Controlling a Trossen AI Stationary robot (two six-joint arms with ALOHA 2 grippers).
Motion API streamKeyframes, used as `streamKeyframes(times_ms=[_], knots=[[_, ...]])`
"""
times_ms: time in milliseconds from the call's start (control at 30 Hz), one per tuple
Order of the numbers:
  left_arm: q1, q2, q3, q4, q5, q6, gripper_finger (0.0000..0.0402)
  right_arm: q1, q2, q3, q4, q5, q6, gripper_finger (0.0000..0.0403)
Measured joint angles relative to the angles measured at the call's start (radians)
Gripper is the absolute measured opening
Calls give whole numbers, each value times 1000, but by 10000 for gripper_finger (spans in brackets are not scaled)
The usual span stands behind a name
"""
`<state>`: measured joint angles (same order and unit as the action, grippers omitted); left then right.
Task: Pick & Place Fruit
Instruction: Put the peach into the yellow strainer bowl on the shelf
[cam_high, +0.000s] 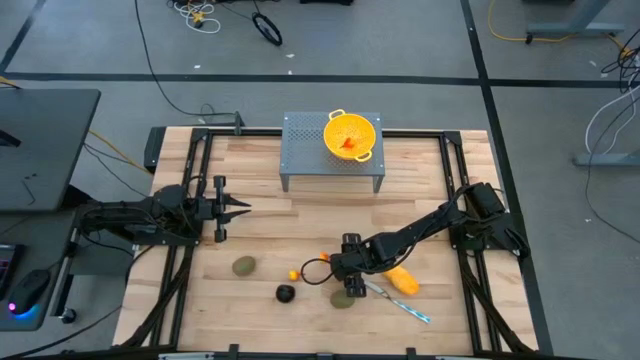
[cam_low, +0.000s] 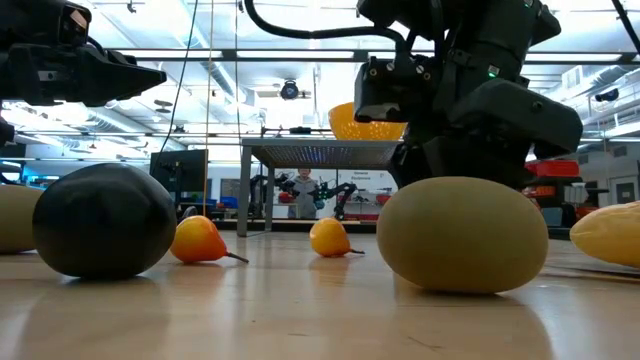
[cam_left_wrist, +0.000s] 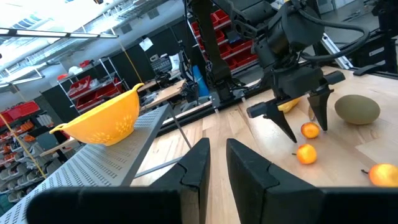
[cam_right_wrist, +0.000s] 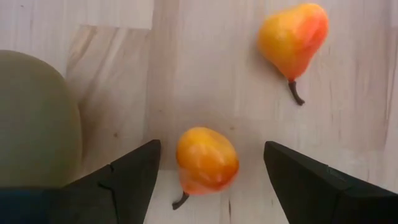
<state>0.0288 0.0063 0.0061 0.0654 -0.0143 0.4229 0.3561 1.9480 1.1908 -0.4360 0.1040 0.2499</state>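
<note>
A small orange-red pear (cam_right_wrist: 207, 160) lay on the wooden table (cam_high: 300, 225) near its middle, between the spread fingers of the right gripper (cam_right_wrist: 211, 171), which touched nothing; a second small pear (cam_right_wrist: 293, 37) lay just beyond it. Close by were an olive-green oval (cam_high: 343, 298), another green oval (cam_high: 244, 266), a dark ball (cam_high: 285, 293) and the yellow-orange oblong (cam_high: 402, 279) beside the knife (cam_high: 400, 302). The left gripper (cam_high: 240, 208) waited well apart, fingers nearly together and empty, while the yellow colander (cam_high: 351, 136) sat on the grey perforated stand (cam_high: 305, 150).
</note>
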Motion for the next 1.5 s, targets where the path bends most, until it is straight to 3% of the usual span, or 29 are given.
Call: streamKeyframes(times_ms=[433, 933, 1267, 1500], knots=[[0, 0, 0, 0, 0, 0, 64, 0, 0, 0, -1, -9, -12, 220], [0, 0, 0, 0, 0, 0, 64, 0, 0, 0, -2, -35, -11, 207], [0, 0, 0, 0, 0, 0, 64, 0, 0, 0, -4, -35, -11, 148], [0, 0, 0, 0, 0, 0, 64, 0, 0, 0, -4, -36, -11, 141]])
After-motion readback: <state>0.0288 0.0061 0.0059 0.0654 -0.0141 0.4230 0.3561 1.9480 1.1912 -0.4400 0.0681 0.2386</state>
